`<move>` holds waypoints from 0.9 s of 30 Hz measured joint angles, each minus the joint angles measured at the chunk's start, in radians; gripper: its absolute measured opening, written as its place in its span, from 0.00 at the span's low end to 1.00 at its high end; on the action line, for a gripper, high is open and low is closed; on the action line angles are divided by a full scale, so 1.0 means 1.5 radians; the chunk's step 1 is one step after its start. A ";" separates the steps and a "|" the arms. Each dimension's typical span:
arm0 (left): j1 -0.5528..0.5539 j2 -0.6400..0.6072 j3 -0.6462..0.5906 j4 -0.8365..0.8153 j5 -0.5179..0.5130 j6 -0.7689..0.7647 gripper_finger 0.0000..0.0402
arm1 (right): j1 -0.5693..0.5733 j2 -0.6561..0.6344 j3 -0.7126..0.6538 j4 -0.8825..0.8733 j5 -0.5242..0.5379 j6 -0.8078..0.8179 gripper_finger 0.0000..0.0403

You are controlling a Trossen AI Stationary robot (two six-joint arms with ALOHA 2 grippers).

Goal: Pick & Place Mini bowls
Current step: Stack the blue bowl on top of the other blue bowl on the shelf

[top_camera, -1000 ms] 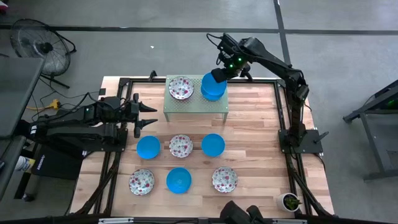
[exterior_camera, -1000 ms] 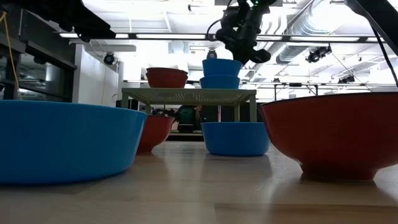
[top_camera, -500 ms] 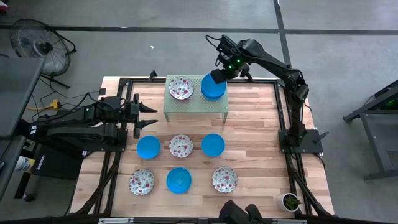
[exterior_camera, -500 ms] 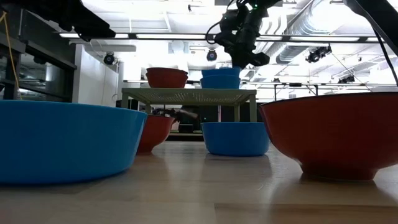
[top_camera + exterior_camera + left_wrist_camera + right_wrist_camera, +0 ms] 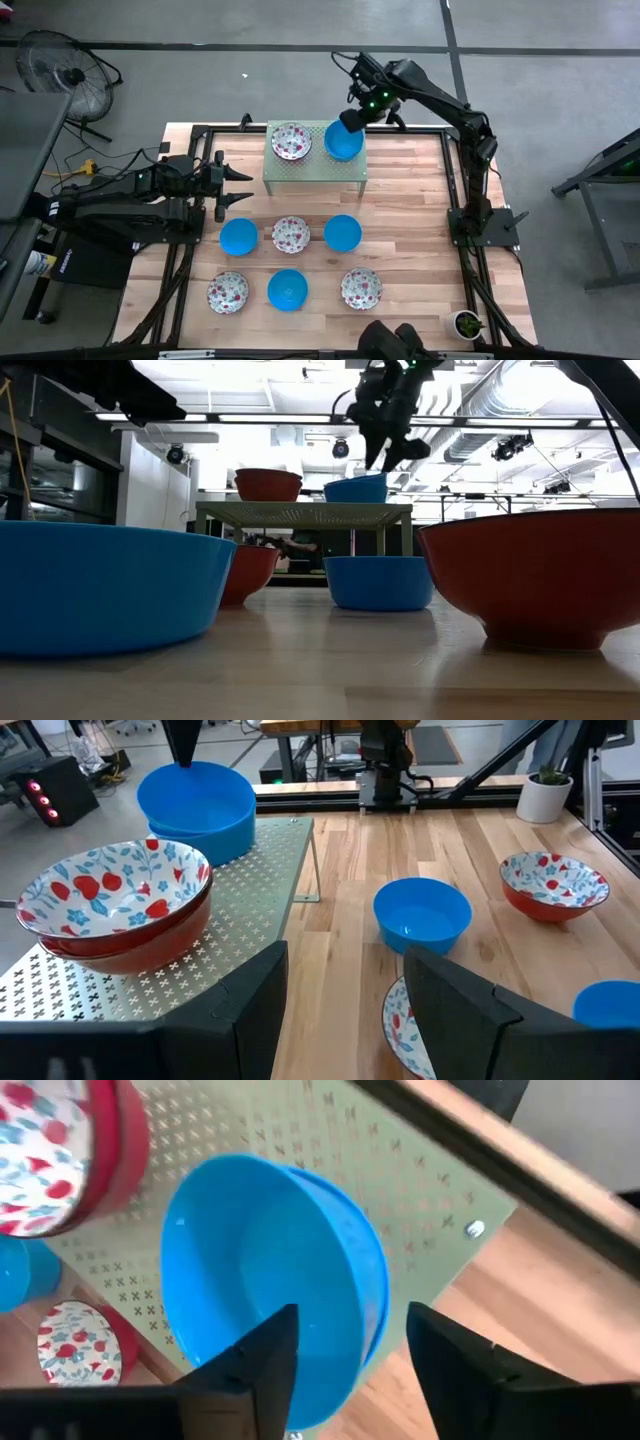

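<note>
The right gripper [image 5: 352, 117] hangs just above the far rim of a stack of two blue mini bowls [image 5: 343, 143] on the pale green perforated rack [image 5: 314, 168], one bowl nested inside the other, as the right wrist view shows [image 5: 270, 1280]. Its fingers [image 5: 255, 1370] stand spread to either side of the upper bowl's rim without gripping it, and in the low view the gripper [image 5: 388, 455] clears the stack [image 5: 356, 488] with a gap beneath its tips, so it holds nothing. Just beside the stack, on the side towards the left arm, a floral mini bowl [image 5: 291, 141] sits on the same rack, and the left wrist view shows a second bowl nested under it [image 5: 110, 905]. Below the rack, on the wooden table [image 5: 410, 240] and well apart from the right gripper, six more bowls lie in two rows: a blue bowl [image 5: 238, 237], a floral bowl [image 5: 291, 235] and a blue bowl [image 5: 342, 232] nearer the rack, then a floral bowl [image 5: 228, 293], a blue bowl [image 5: 287, 289] and a floral bowl [image 5: 361, 288] farther off. The left gripper [image 5: 244, 187] waits at the table's left edge, fingers parted and empty, pointing towards the rack.
</note>
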 joint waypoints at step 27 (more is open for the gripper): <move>0.000 0.000 0.000 0.141 -0.051 -0.041 0.48 | 0.002 -0.101 -0.031 0.195 -0.076 -0.381 0.00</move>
